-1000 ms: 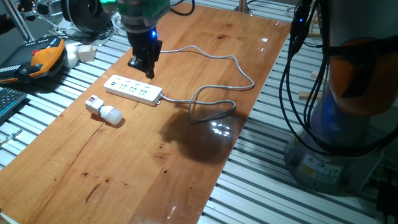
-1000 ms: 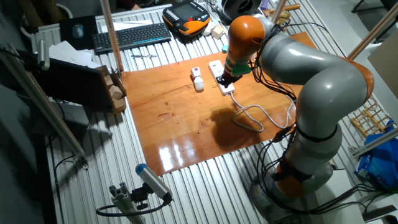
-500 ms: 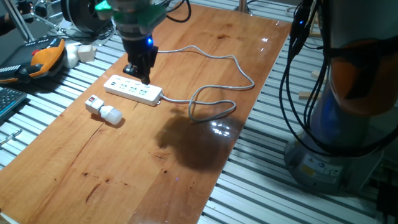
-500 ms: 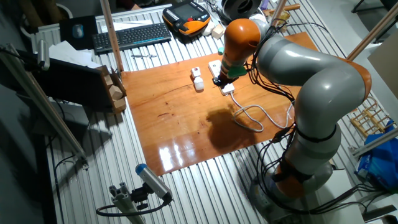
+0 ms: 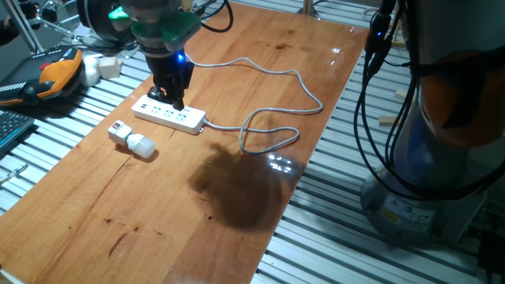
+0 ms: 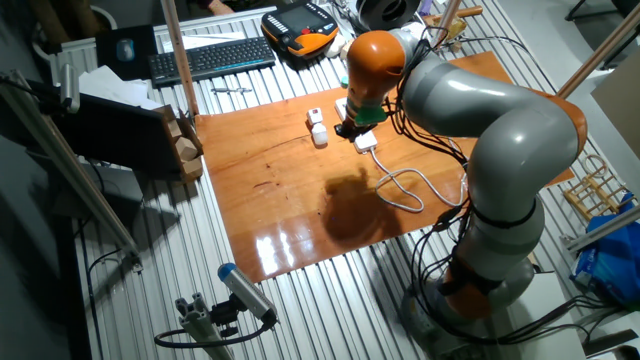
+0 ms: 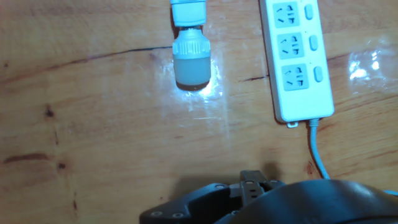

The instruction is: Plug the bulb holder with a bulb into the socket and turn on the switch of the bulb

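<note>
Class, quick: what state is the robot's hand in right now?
Hand: empty, above the socket; open or closed cannot be told. The bulb holder lies untouched on the table.

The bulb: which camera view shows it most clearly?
The hand view: the bulb shows close up in its upper part, lying on the wood. One fixed view shows it small, joined to its holder; the other shows a tiny white blob.

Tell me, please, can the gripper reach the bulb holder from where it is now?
Probably yes. The bulb holder lies free on the wooden table beside the socket, nothing on it. The gripper hangs over the socket, and nothing stands between them.
</note>
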Available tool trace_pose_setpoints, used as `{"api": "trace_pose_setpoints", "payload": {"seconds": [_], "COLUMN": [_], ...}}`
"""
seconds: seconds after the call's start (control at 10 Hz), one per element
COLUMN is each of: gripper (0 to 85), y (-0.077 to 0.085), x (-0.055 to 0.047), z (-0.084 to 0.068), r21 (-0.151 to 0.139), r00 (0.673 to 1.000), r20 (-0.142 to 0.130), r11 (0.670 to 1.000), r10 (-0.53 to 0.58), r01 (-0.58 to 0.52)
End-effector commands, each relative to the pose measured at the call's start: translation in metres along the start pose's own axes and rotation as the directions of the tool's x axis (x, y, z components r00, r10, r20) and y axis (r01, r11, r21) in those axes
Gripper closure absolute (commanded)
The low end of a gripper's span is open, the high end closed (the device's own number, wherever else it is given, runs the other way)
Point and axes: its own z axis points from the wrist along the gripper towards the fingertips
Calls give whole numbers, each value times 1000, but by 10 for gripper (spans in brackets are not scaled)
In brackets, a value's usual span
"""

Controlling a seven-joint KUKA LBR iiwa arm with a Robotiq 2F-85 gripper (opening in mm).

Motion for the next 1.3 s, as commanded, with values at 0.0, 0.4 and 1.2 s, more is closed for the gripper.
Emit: {"api": "trace_pose_setpoints", "payload": {"seconds": [0.0, 0.4, 1.2], "gripper": [850, 850, 850], "y": [0, 0, 0], "x": [0, -1, -1], "z": [0, 1, 1], "r21": [13, -38, -43], "r00": [1000, 999, 988], "r20": [-1, -6, 19], "r11": [1000, 999, 987], "r10": [-3, -38, -151], "r01": [3, 38, 152]}}
